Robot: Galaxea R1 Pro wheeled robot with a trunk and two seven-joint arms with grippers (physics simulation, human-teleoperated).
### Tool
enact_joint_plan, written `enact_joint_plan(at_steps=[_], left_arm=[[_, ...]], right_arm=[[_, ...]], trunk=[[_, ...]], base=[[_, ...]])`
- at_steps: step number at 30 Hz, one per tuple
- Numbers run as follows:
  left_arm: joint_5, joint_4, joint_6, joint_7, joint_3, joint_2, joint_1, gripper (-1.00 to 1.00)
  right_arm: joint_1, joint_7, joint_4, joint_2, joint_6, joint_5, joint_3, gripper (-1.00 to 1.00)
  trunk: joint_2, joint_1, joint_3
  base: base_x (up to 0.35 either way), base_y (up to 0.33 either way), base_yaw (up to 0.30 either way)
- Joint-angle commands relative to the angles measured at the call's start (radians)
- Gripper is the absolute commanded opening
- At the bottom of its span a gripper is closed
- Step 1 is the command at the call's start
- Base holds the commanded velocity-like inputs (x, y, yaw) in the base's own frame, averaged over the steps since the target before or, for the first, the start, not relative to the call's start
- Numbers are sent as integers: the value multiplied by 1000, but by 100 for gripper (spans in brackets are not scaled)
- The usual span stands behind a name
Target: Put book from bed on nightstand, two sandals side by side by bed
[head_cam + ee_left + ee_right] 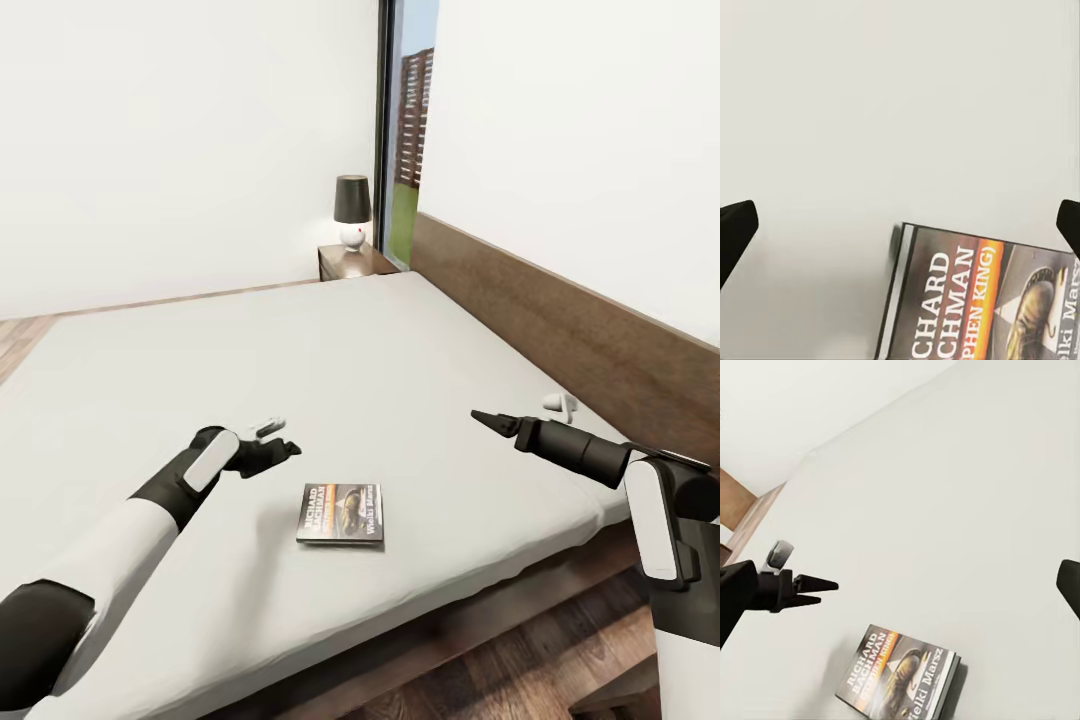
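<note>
The book (340, 513) lies flat on the off-white mattress of the bed (330, 340), near its front edge, cover up with an orange band. My left gripper (280, 452) hovers just left of and beyond the book, open and empty. In the left wrist view its fingertips (735, 232) stand wide apart over the mattress, with the book (975, 300) at the frame's edge. My right gripper (485, 420) hangs open above the bed, right of the book. The right wrist view looks across at the book (900, 675) and the left gripper (825, 592). The nightstand (350, 262) stands at the bed's far corner. The sandals are out of view.
A black-shaded lamp (352, 210) sits on the nightstand. The brown headboard (560, 320) runs along the bed's right side. Dark wooden floor (500, 680) lies below the bed's front edge.
</note>
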Motion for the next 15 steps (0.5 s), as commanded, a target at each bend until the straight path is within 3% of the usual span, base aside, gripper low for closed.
enact_joint_plan(at_steps=[1, 15], left_arm=[[-2, 19, -20, -43, -5, 13, 0, 100], [-12, 76, -62, -270, -6, 38, 20, 100]], right_arm=[[-1, 6, 0, 0, 5, 1, 1, 100], [0, 0, 0, 0, -93, 1, 8, 100]], trunk=[[0, 0, -1], [0, 0, -1]], base=[[0, 0, 0], [0, 0, 0]])
